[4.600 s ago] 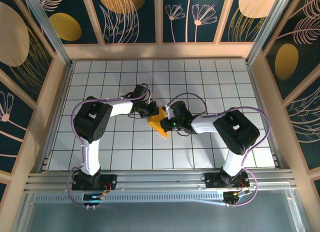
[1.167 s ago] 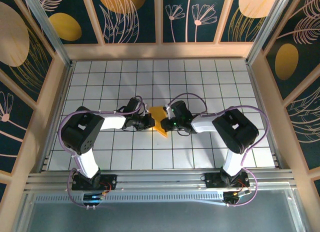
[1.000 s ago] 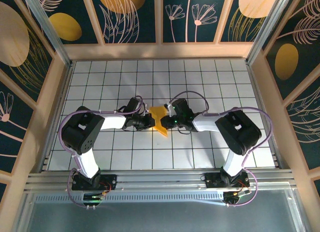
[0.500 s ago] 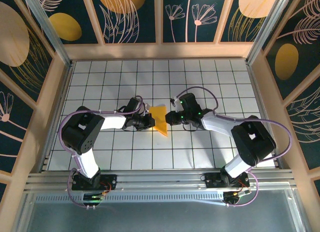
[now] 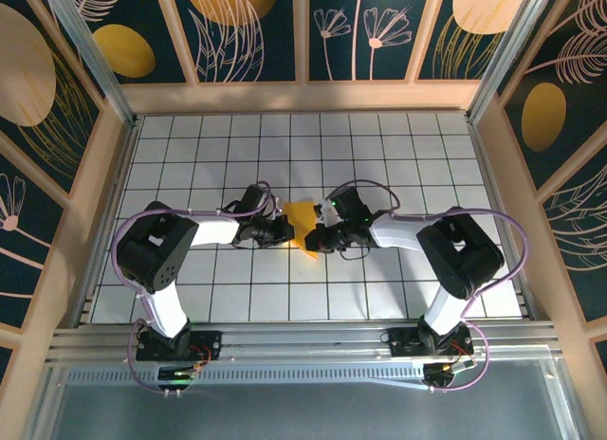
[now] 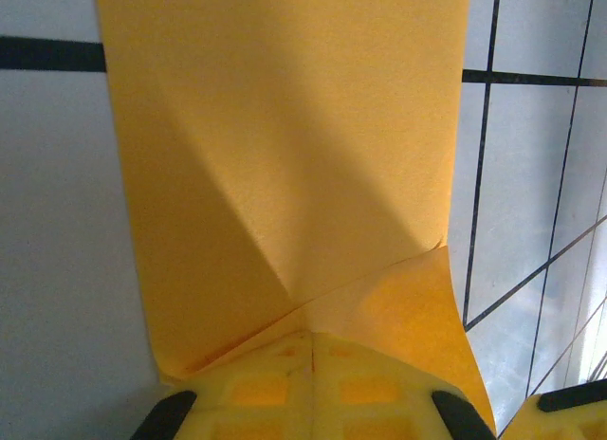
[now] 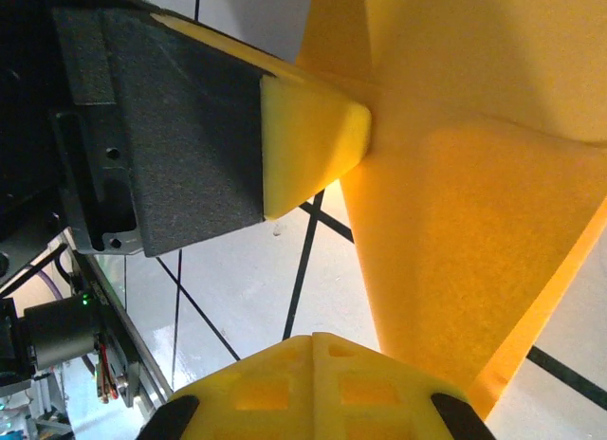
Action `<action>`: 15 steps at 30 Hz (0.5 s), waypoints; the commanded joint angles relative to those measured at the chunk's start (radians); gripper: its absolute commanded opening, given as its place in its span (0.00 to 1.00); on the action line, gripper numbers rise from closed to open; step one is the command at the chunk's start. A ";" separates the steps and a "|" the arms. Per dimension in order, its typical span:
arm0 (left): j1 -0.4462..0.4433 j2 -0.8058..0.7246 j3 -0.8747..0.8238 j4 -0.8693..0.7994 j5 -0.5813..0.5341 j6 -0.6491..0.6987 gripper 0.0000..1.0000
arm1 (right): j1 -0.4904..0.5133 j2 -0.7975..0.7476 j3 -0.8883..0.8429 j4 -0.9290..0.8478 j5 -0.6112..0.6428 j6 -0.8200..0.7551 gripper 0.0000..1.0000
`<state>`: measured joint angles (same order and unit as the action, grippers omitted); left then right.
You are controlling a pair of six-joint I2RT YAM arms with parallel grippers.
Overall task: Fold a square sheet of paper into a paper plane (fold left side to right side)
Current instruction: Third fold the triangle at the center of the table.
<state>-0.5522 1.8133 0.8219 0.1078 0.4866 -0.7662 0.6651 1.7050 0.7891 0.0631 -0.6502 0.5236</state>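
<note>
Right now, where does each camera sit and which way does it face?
Top: above, behind the bases, looking down on the table; left pincer and right pincer meet at the paper.
Left wrist: on the left arm, facing along its own fingers over the paper.
Right wrist: on the right arm, facing past its fingers to the left pincer's pad.
Shared: all see the paper.

The folded orange-yellow paper sheet (image 5: 301,222) lies on a white table (image 5: 398,155) with thin black grid lines. Beside the paper are white-and-black arms (image 5: 213,231) with purple cables (image 5: 116,255). Behind it, dark blue walls (image 5: 379,51) have golden ovals (image 5: 123,49) and pale flowers.
</note>
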 commanded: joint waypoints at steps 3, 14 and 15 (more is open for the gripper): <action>-0.002 0.052 -0.010 -0.092 -0.098 0.013 0.00 | 0.010 0.026 -0.027 0.035 -0.016 0.024 0.00; -0.002 0.052 -0.007 -0.094 -0.099 0.012 0.00 | 0.036 0.046 -0.059 0.075 -0.009 0.054 0.00; -0.002 0.053 -0.007 -0.094 -0.098 0.013 0.00 | 0.037 0.046 -0.060 0.075 -0.005 0.055 0.00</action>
<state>-0.5522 1.8149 0.8268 0.1005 0.4862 -0.7662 0.6918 1.7367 0.7456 0.1165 -0.6529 0.5613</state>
